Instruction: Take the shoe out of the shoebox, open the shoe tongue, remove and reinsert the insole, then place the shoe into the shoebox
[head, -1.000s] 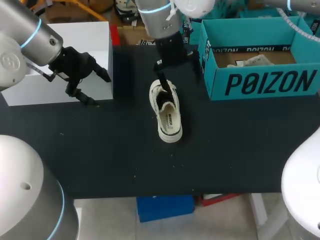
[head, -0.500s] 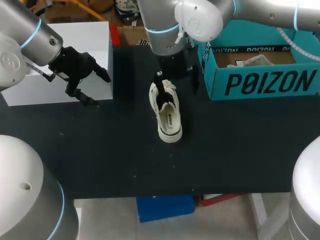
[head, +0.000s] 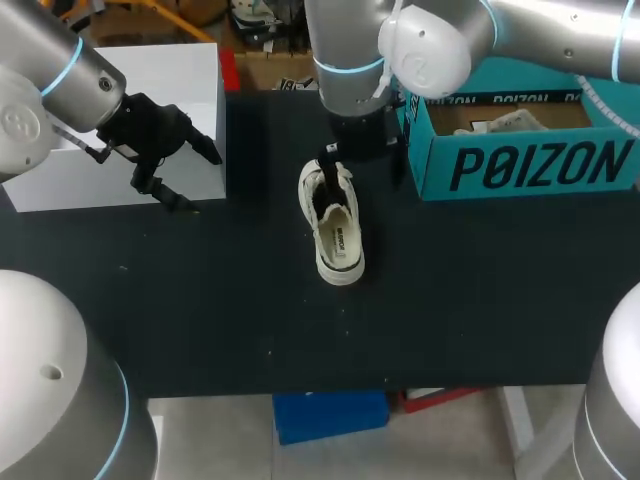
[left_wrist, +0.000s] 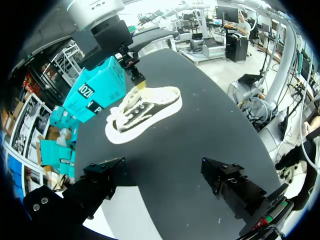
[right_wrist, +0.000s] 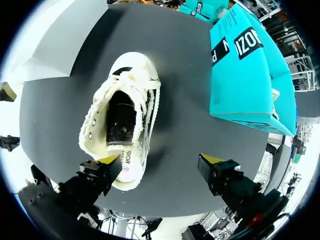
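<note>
Beside the shoebox (head: 520, 150), right end effector (right_wrist: 160, 160) gapes above the shoe (head: 338, 228).

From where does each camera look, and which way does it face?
Head view: above and behind, facing down on the table; both arms show.
Left wrist view: on left arm, facing across to the shoe; left gripper shows.
Right wrist view: on right arm, facing down into the shoe; right gripper shows.
All share the shoe and shoebox.
</note>
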